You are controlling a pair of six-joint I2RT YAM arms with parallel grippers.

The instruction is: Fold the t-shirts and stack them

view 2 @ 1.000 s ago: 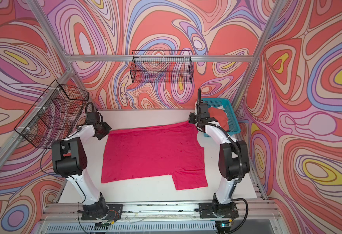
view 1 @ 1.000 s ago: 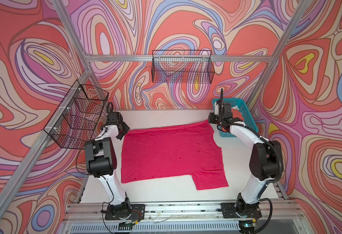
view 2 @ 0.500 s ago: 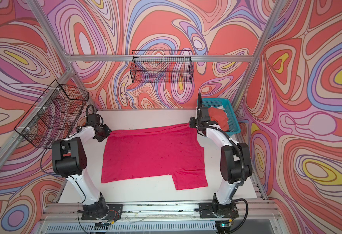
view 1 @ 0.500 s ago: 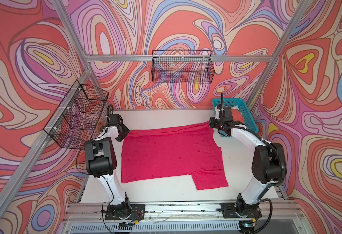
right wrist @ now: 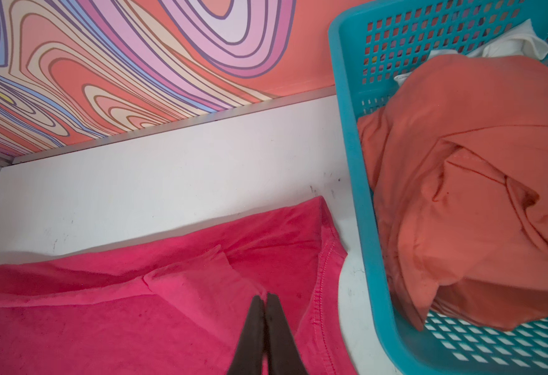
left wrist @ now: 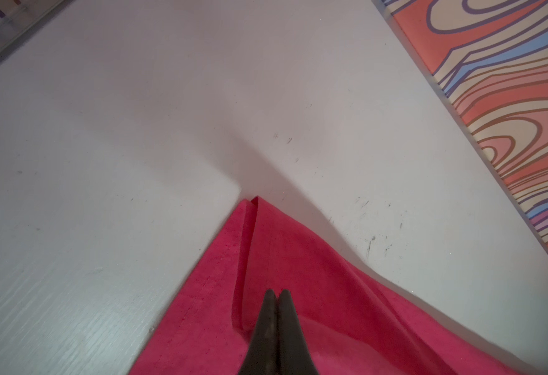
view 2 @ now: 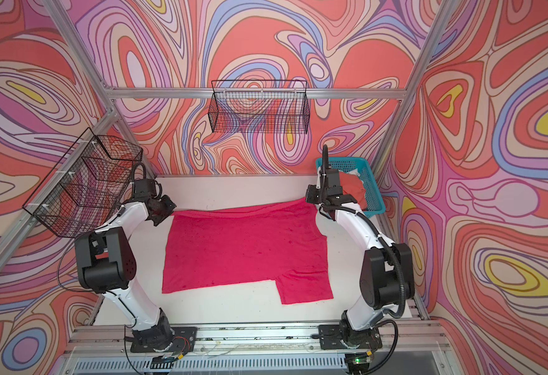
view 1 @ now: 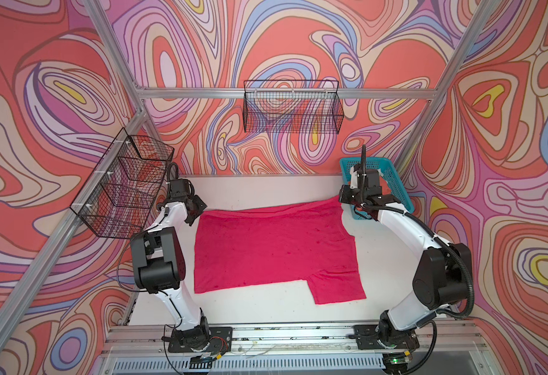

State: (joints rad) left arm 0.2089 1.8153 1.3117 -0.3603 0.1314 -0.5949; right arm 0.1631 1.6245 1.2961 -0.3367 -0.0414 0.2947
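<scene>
The left arm (view 1: 168, 217) and right arm (view 1: 402, 227) share one build: glossy white tubular links between bulky matte-black joint housings (view 1: 157, 259), each rising from a black base plate (view 1: 201, 336) on a silver rail (view 1: 282, 334). A ribbed black hose (view 1: 467, 279) runs along the right arm, thin black cables (view 1: 120, 272) loop beside the left, and fine red and yellow wires (view 1: 219, 341), perhaps from a small board, show at the left base. The left gripper (left wrist: 276, 292) and right gripper (right wrist: 265, 296) end in dark, tapering, blade-like fingers (left wrist: 266, 328).
</scene>
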